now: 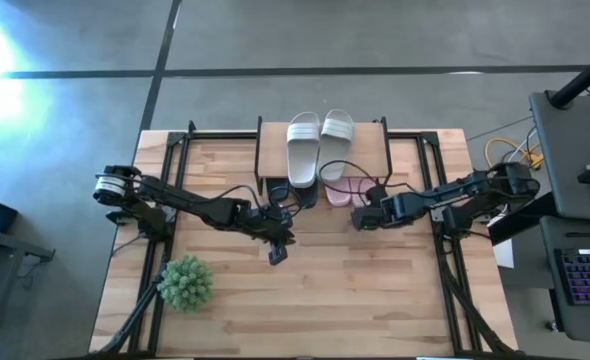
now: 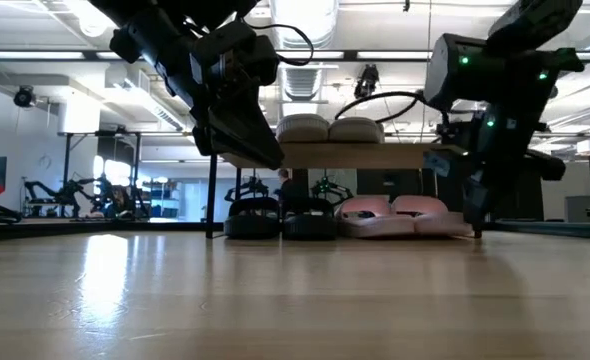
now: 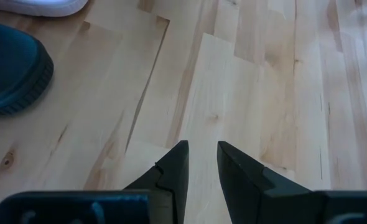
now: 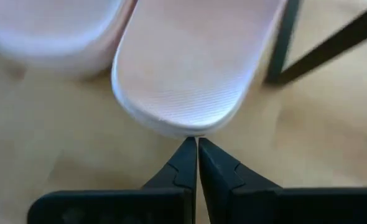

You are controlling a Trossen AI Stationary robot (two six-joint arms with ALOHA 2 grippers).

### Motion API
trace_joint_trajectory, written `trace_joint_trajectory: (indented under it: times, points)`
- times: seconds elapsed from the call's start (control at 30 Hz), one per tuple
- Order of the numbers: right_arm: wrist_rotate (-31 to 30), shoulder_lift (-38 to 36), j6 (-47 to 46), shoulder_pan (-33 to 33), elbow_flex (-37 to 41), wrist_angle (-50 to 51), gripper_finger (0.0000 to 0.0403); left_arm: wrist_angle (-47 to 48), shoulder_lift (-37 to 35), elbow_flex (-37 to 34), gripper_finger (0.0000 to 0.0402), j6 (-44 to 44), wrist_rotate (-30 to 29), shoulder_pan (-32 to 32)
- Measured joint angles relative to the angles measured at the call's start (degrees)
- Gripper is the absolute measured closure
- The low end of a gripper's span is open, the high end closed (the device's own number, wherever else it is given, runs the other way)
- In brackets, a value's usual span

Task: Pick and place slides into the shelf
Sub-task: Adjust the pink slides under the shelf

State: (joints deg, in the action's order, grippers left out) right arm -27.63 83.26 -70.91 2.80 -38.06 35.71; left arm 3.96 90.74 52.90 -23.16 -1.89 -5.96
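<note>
slides: three pairs, wide straps, open toes, all at the shelf at the desk's far middle
grey-white pair [image 1: 319,142]: on top of the shelf board, side by side; left one reaches nearer than the right
black pair [image 2: 280,220]: on the desk under the board, left side, heels toward the near edge
pink pair [image 2: 393,215]: under the board, right of the black pair, smooth pale soles, rounded heels
shelf [image 2: 375,155]: low, light wooden board on thin black legs; board partly covered by the grey-white pair in the high view
left end effector [image 3: 202,163]: over bare desk just near-left of the shelf, fingers slightly parted, gripping nothing; a black slide heel shows just beside it in its wrist view
right end effector [image 4: 193,152]: clenched, fingertips together, empty, tips right at the heel edge of one pink slide; touching or just short, can't tell
desk [image 1: 375,290]: light wood planks, black frame rails along both sides
plant ball [image 1: 186,283]: green, spiky, near-left on the desk, well apart from the slides
</note>
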Motion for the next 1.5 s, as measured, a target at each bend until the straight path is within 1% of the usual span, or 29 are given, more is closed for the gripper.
trace_joint_trajectory:
  times: [0.1,0.2,0.27,0.37,0.43,0.53,0.57,0.63,0.67,0.77,0.83,0.9,1.0,1.03,1.17,1.23,1.3,1.43,1.5]
  points:
    - [-3.51,0.05,1.02,-2.04,0.00,-0.38,0.0394,-0.01,0.00,-0.02,0.0332,-0.07,0.00,0.00]
    - [-3.21,0.16,3.60,-4.25,0.00,-0.50,0.0394,-0.03,0.00,-0.02,0.0332,-0.11,0.02,0.00]
    - [-0.93,-0.10,5.42,-5.22,0.00,-0.75,0.0394,-0.01,0.00,-0.02,0.0332,-0.15,0.01,0.00]
    - [5.23,-0.96,8.68,-5.48,-0.02,-1.37,0.0394,-0.01,0.00,-0.04,0.0332,-0.44,0.02,0.00]
    - [11.85,-1.46,12.08,-4.84,-0.04,-3.52,0.0394,0.01,0.00,-0.04,0.0332,-0.56,0.02,0.00]
    - [22.75,-2.99,17.44,-2.65,0.00,-10.50,0.0394,0.04,0.00,-0.04,0.0332,-2.75,0.06,0.29]
    - [25.42,-3.64,18.41,-1.77,0.00,-13.04,0.0394,-0.03,0.00,-0.04,0.0332,-4.04,0.10,0.57]
    - [27.72,-5.08,18.62,0.10,0.00,-17.88,0.0394,-0.46,0.00,-0.07,0.0332,-6.70,0.05,1.38]
    - [27.56,-5.96,18.09,0.90,0.00,-19.97,0.0394,-0.90,-0.06,-0.07,0.0332,-7.79,0.04,1.77]
    - [24.34,-9.31,15.94,2.20,-0.06,-24.35,0.0394,-2.71,-0.71,0.26,0.0332,-8.50,0.00,2.76]
    - [23.00,-11.65,15.60,2.28,-0.07,-25.60,0.0394,-4.53,-1.83,0.63,0.0332,-7.98,0.33,3.04]
    - [21.35,-14.05,15.99,2.11,-0.08,-25.21,0.0394,-6.92,-3.04,0.96,0.0332,-7.66,0.85,3.42]
    - [15.05,-15.97,14.89,1.89,-0.08,-20.73,0.0394,-6.75,-4.16,0.89,0.0332,-7.50,0.88,4.40]
    - [14.28,-16.03,14.54,1.48,0.10,-18.85,0.0394,-6.72,-4.25,0.60,0.0332,-7.50,0.86,4.86]
    - [16.62,-13.61,14.33,-0.23,2.35,-17.95,0.0394,-6.04,-4.20,0.09,0.0332,-7.52,0.92,6.31]
    - [16.77,-11.33,14.41,-0.23,2.72,-20.29,0.0394,-6.29,-4.27,0.09,0.0332,-7.48,1.47,6.74]
    - [15.77,-9.07,14.98,-0.19,2.99,-21.39,0.0394,-6.13,-4.33,0.09,0.0332,-7.46,1.57,6.80]
    - [15.41,-3.58,17.37,-0.73,2.95,-27.67,0.0394,-6.06,-4.37,0.09,0.0332,-6.38,1.61,6.99]
    - [13.84,-0.78,18.55,-0.97,2.54,-30.18,0.0394,-5.98,-4.39,0.09,0.0332,-6.18,1.62,6.99]
